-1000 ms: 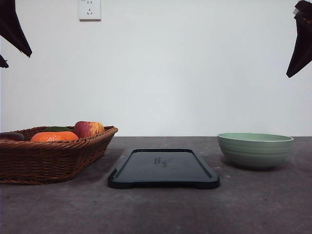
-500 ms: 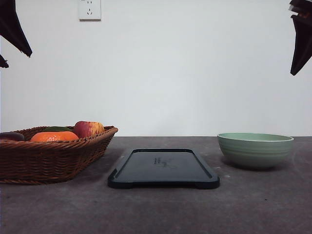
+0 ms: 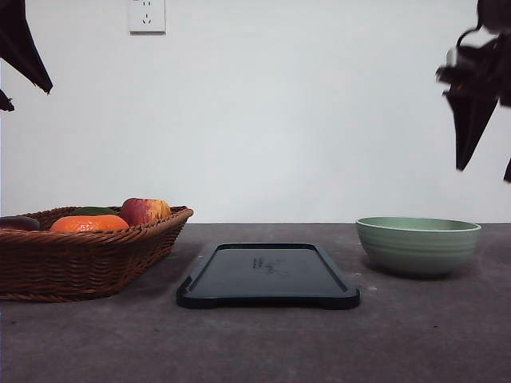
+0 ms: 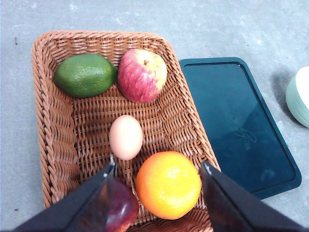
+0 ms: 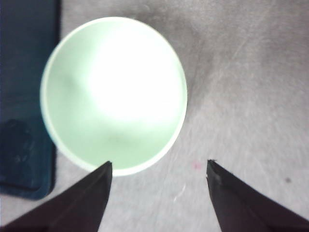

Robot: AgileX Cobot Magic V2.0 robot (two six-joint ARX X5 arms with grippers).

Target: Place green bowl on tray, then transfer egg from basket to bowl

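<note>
While the green bowl [image 3: 417,246] sits on the table right of the tray [image 3: 267,275], untouched | we see our right claw [image 5: 159,169] open above its near rim | left claw [image 4: 158,170] open over the basket [image 4: 50,130].

The scene is viewed by the front camera from low, near table height, looking level toward the wall [image 3: 319,120]. The basket [image 4: 63,145] is looked down on steeply by the left wrist camera, the green bowl [image 5: 114,94] by the right one at closer range. The tray [image 3: 267,275] is shared by all three, at 3 o'clock in the left wrist view and 9 o'clock in the right.
</note>
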